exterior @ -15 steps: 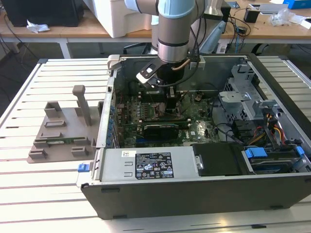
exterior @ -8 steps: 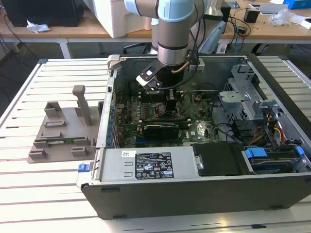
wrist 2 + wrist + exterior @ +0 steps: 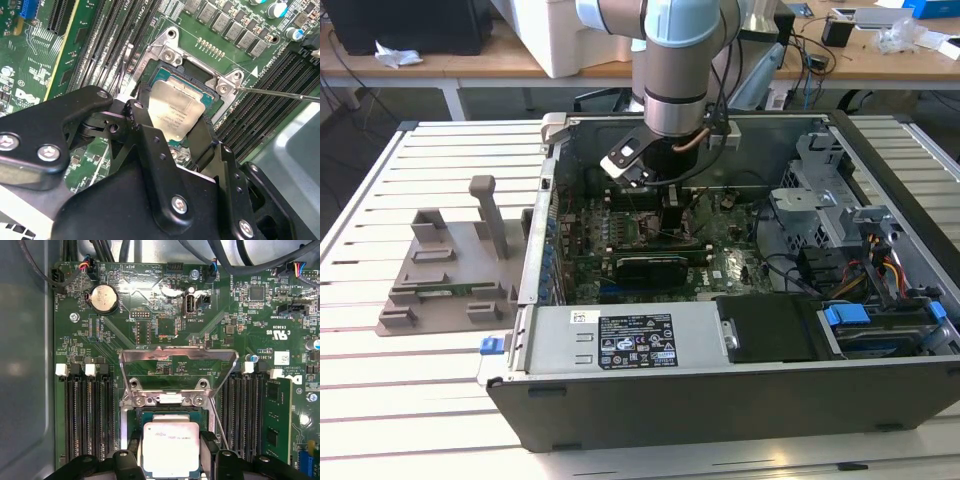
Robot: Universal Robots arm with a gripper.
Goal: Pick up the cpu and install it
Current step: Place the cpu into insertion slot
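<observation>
my gripper clamped on cpu | cpu over open socket | retention plate flipped up | inside PC case

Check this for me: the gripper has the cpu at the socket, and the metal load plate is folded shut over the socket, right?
Not quite. The metal load plate is swung open, clear of the socket, as the first wrist view shows. The rest holds: the gripper has the cpu at the socket.
</observation>
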